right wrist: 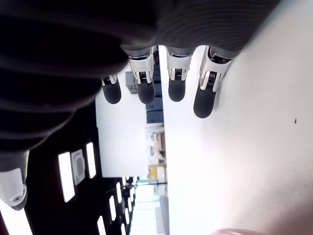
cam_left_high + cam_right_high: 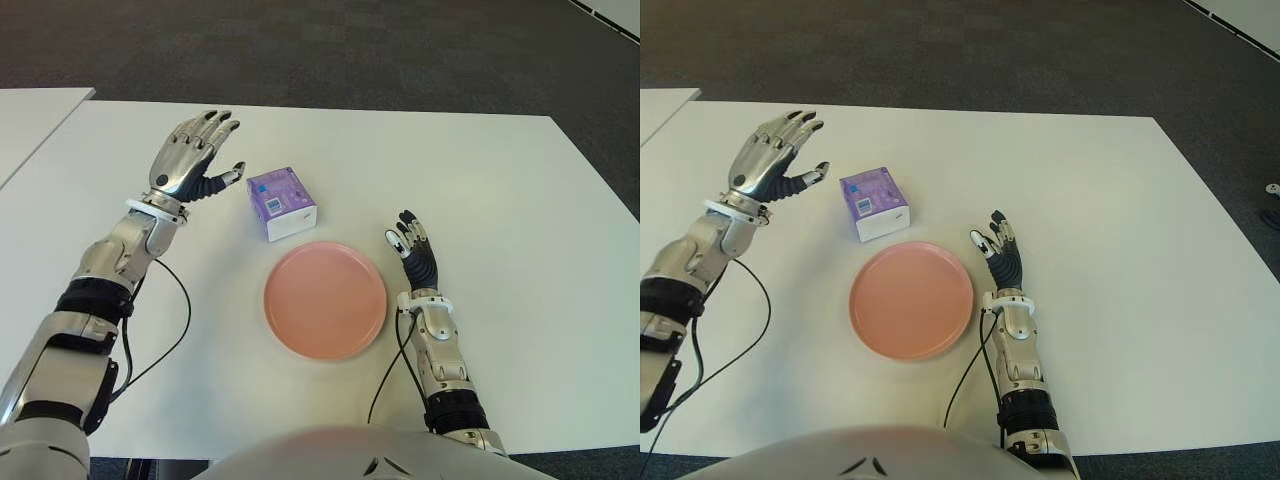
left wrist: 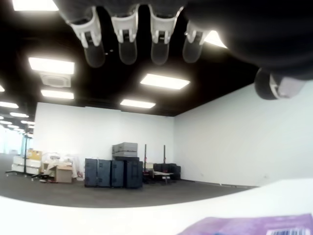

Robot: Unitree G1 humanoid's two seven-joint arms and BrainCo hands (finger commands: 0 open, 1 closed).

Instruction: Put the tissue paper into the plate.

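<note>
A purple and white tissue pack lies on the white table, just behind the empty pink plate. My left hand is raised to the left of the pack, fingers spread, thumb tip close to the pack's left edge but apart from it. In the left wrist view the pack shows below the open fingers. My right hand shows to the right of the plate with fingers straight, holding nothing.
A second white table stands at the far left with a narrow gap between. Black cables run from both forearms across the near table. Dark carpet lies beyond the far edge.
</note>
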